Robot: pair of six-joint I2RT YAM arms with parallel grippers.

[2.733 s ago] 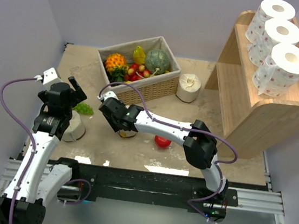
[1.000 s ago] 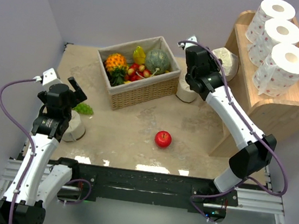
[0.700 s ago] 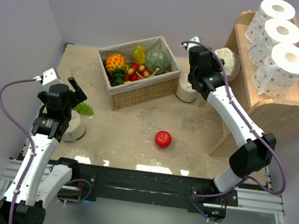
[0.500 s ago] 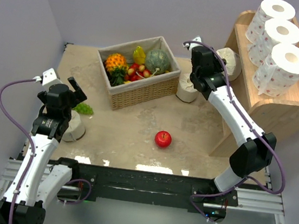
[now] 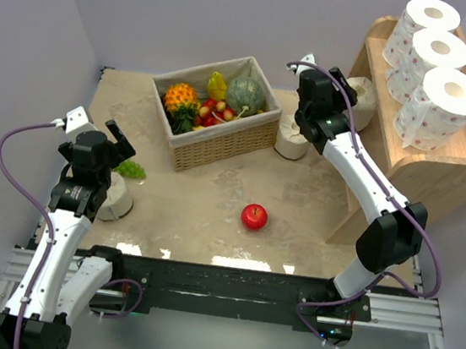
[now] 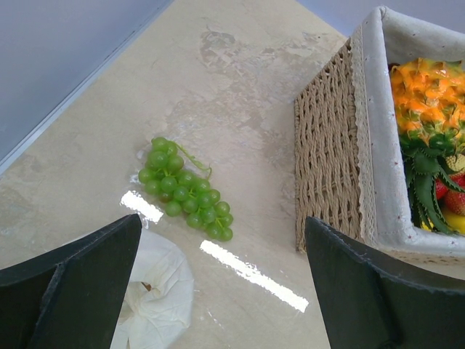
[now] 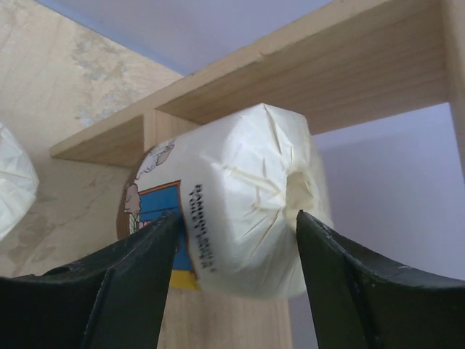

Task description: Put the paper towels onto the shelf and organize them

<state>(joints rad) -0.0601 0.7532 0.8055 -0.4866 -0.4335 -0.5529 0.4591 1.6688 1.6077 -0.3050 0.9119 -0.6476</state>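
The left white-and-black jointed robot arm [image 5: 61, 221] rises from its base at the near left, its wrist tipped down over the worktop [image 5: 201, 226]. Its black two-finger hand [image 5: 121, 137] [image 6: 223, 222] has its fingers spread wide and holds nothing. The right arm [image 5: 361, 173], of the same make, climbs to a bent elbow, and its forearm stretches toward the far side. The right hand [image 5: 346, 85] [image 7: 238, 218] points away from the bases, fingers parted; whether they press on anything cannot be told.

Shelf [image 5: 410, 184]: light wood, two tiers, upper right; three pink-dotted rolls [image 5: 436, 53] upright in a row on top. Cream labelled roll [image 5: 365, 92] at its lower tier's left edge. Cream table roll [image 5: 293, 138] upper centre; second table roll [image 5: 117, 201] lower left.
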